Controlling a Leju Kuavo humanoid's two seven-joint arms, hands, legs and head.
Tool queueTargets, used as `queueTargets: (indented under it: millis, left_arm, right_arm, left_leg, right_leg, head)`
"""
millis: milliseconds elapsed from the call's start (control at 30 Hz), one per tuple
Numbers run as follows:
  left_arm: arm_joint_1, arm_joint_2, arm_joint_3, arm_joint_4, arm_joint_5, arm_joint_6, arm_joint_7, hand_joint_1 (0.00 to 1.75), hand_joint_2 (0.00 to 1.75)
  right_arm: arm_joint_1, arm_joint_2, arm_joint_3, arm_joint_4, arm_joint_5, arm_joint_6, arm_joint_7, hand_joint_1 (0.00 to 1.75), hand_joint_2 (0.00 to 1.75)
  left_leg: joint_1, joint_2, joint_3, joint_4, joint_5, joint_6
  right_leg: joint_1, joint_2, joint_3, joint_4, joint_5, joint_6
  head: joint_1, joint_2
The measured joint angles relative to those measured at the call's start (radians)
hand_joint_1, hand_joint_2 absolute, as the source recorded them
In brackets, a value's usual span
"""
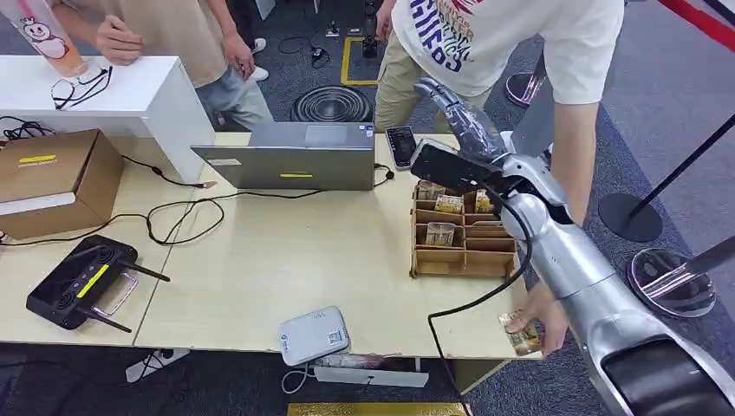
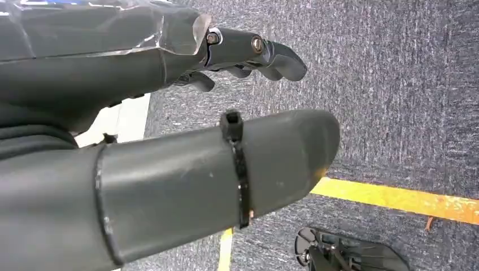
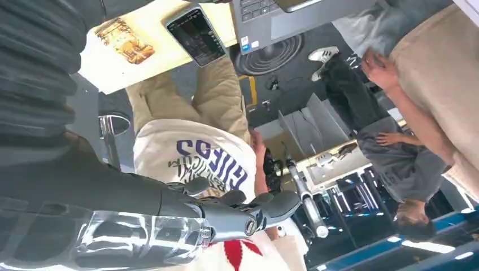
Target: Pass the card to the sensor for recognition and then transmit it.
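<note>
Right arm, silver, reaches up over the table; right hand (image 1: pixel 446 97) raised past the wooden organizer (image 1: pixel 462 232), fingers (image 3: pixel 265 206) loosely apart, holding nothing. Card (image 1: pixel 520 334) lies well behind those fingers, at the table's (image 1: pixel 286 260) near edge, in a person's hand (image 1: pixel 542 319). Left hand (image 2: pixel 169 141) hangs over carpet, fingers (image 2: pixel 271 56) slightly curled, empty. Phone (image 1: pixel 400 146) sits just below the right fingertips.

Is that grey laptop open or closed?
Open. The laptop has its lid raised in the head view, and its keyboard shows in the right wrist view.
</note>
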Motion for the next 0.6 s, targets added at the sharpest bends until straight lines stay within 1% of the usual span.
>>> queueTargets:
  millis: [167, 333, 467, 600]
  left_arm:
    - [0.000, 0.003, 0.000, 0.000, 0.001, 0.000, 0.003, 0.00, 0.00]
    - [0.000, 0.005, 0.000, 0.000, 0.001, 0.000, 0.003, 0.00, 0.00]
    - [0.000, 0.007, 0.000, 0.000, 0.002, 0.000, 0.003, 0.00, 0.00]
    - [0.002, 0.008, 0.000, 0.000, 0.004, 0.000, 0.003, 0.00, 0.00]
  right_arm:
    - [0.000, 0.002, 0.000, 0.000, 0.000, -0.001, -0.003, 0.00, 1.75]
    - [0.004, 0.008, -0.003, 0.000, -0.025, -0.003, -0.024, 0.00, 1.75]
    - [0.020, 0.018, -0.012, -0.004, -0.077, 0.019, -0.050, 0.00, 1.75]
    - [0.059, 0.028, -0.031, -0.042, -0.156, 0.058, -0.069, 0.00, 1.75]
  left_leg:
    - [0.000, 0.000, 0.000, 0.000, 0.000, 0.000]
    - [0.000, 0.000, 0.000, 0.000, 0.000, 0.000]
    - [0.000, 0.000, 0.000, 0.000, 0.000, 0.000]
    - [0.000, 0.000, 0.000, 0.000, 0.000, 0.000]
  right_leg:
    - [0.000, 0.000, 0.000, 0.000, 0.000, 0.000]
    - [0.000, 0.000, 0.000, 0.000, 0.000, 0.000]
    - [0.000, 0.000, 0.000, 0.000, 0.000, 0.000]
    - [0.000, 0.000, 0.000, 0.000, 0.000, 0.000]
  head:
    - [0.000, 0.000]
    - [0.000, 0.000]
    - [0.000, 0.000]
    - [0.000, 0.000]
